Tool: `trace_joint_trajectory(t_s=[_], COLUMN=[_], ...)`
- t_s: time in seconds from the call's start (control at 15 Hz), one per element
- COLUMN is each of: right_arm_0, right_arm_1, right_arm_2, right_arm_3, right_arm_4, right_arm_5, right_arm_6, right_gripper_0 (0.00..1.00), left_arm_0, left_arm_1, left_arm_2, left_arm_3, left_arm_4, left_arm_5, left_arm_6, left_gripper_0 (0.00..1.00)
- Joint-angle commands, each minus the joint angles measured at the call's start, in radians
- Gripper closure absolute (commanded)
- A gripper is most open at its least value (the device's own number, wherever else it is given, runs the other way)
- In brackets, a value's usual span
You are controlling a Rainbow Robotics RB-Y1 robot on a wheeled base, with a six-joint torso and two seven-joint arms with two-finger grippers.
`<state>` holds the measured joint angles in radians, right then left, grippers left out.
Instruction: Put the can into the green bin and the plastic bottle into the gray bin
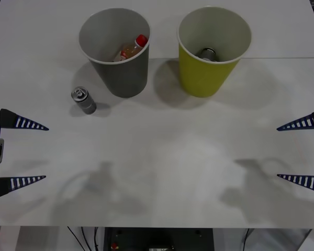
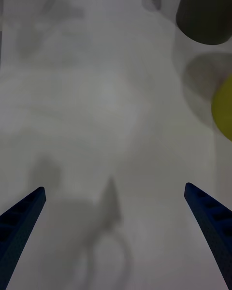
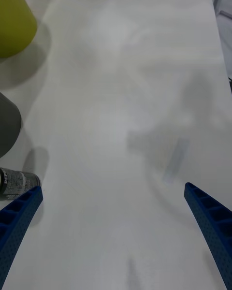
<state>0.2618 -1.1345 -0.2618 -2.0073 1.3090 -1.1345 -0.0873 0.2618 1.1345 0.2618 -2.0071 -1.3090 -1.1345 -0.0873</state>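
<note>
hardly any legible text anywhere; markings on can [image 3: 17, 181] too blurred to read.

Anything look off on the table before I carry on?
One can stands on the table beside the gray bin, outside both bins. The green bin already holds another can, and the plastic bottle lies tilted inside the gray bin. No spills or damage show. The left gripper and right gripper are open, holding nothing.

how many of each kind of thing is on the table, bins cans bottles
bins: 2, the gray bin and the green bin
cans: 2, one on the table, one in the green bin
plastic bottle: 1, in the gray bin
total: 5
</note>
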Motion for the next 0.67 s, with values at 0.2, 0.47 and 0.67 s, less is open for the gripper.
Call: trace_joint_trajectory(t_s=[0.2, 0.47, 0.67], right_arm_0=[0.000, 0.000, 0.000], right_arm_1=[0.000, 0.000, 0.000], right_arm_2=[0.000, 0.000, 0.000], right_arm_3=[0.000, 0.000, 0.000], right_arm_4=[0.000, 0.000, 0.000], right_arm_5=[0.000, 0.000, 0.000], right_arm_6=[0.000, 0.000, 0.000], right_gripper_0=[0.00, 0.00, 0.00], left_arm_0=[0.007, 0.001, -0.003], left_arm_1=[-0.009, -0.015, -0.028], left_arm_2=[-0.013, -0.004, -0.023], left_arm_3=[0.013, 0.016, 0.082], left_arm_4=[-0.004, -0.001, 0.100], left_arm_5=[-0.005, -0.018, 0.028], left_arm_6=[0.004, 0.027, 0.044], left_gripper_0=[0.00, 0.00, 0.00])
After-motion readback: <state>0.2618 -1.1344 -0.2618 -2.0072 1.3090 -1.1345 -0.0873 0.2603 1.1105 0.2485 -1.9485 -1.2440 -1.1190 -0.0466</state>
